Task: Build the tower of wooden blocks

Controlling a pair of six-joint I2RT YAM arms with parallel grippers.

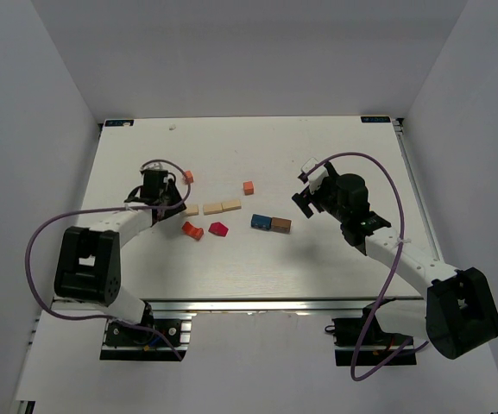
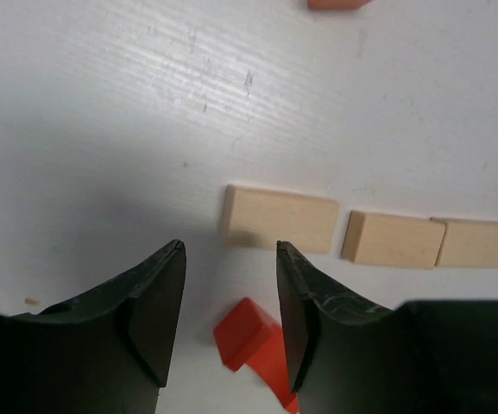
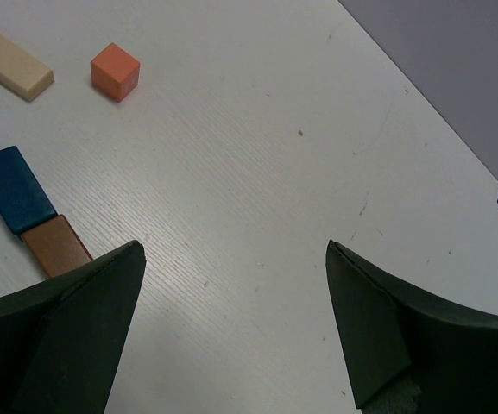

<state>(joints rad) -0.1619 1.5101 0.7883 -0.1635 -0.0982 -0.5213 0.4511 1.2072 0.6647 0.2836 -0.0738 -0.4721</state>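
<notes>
Left claw [image 2: 230, 250] parted, empty, just short of tan block [image 2: 280, 219] (right claw [image 3: 234, 246] gapes too); probably light, rigid, smooth, so pinch the long sides.

We see a white table [image 1: 249, 147] with fine lines across its top. Three plain, pale grey walls stand around it: a back wall [image 1: 249, 52], a left wall [image 1: 24, 129] and a right wall [image 1: 482, 112]. A shiny metal rail [image 1: 257, 306] runs along the near edge. The light is soft and even.
</notes>
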